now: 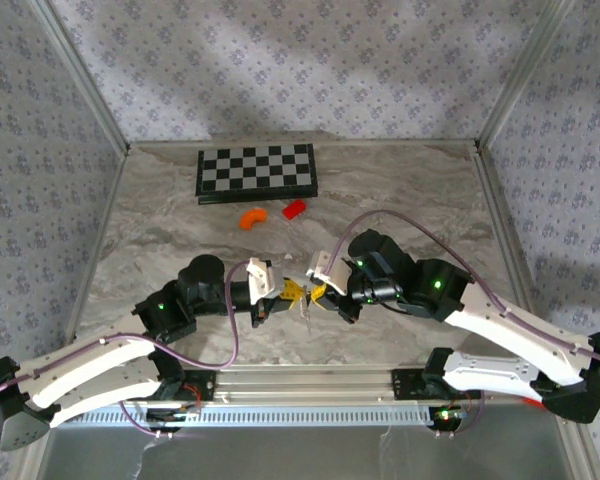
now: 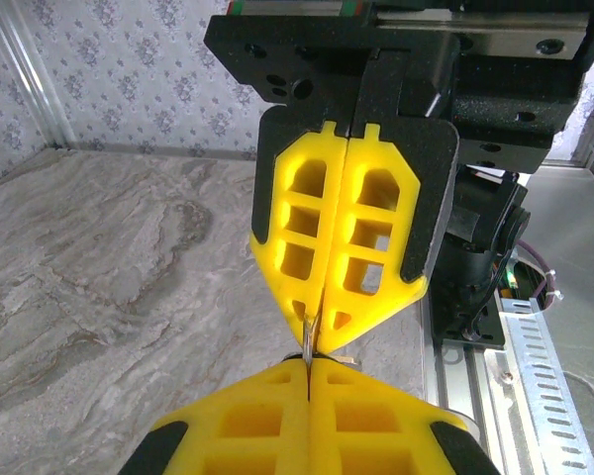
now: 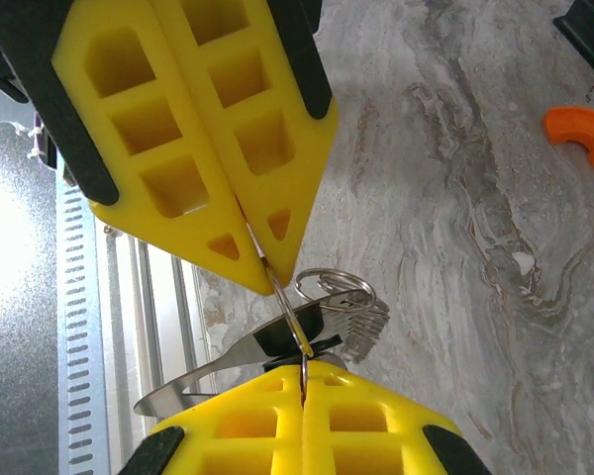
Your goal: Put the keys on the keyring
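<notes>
Front-centre | left end effector (image 3: 258,243) | right end effector (image 3: 304,381) | both clamped on keyring (image 3: 284,300) (tips facing)

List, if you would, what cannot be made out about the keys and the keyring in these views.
1. Top external: the keys are too small, wedged between the left gripper and right gripper; threading unreadable.
2. Left wrist: the keyring is a sliver; the closed yellow fingers hide the rest.
3. Right wrist: the keys' lower edge is hidden behind the right gripper; whether they sit on the keyring cannot be told.
</notes>
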Robot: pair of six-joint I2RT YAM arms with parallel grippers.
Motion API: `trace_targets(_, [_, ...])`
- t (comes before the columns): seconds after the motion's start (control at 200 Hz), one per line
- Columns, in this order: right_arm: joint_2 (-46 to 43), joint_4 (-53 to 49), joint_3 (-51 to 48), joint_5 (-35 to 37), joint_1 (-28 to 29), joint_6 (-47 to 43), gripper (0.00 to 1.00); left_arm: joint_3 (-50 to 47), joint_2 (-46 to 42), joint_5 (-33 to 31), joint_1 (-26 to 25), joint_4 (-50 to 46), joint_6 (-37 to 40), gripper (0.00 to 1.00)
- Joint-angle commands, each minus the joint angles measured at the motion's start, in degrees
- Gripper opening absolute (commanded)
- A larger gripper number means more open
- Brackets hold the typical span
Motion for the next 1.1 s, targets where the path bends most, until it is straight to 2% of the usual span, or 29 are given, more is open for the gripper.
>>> trace_targets(0.0, [0.01,1.87,2.22,-1.68,0.64,0.04,0.00,1.00,-0.14,0.68,-0.40,1.31,0.45,0.00])
trace_targets(1.094, [-1.59,2.20,1.88,0.56,0.83,0.66,0.00,0.82,-0.84,0.42,-0.44,1.27,0.24,0.00])
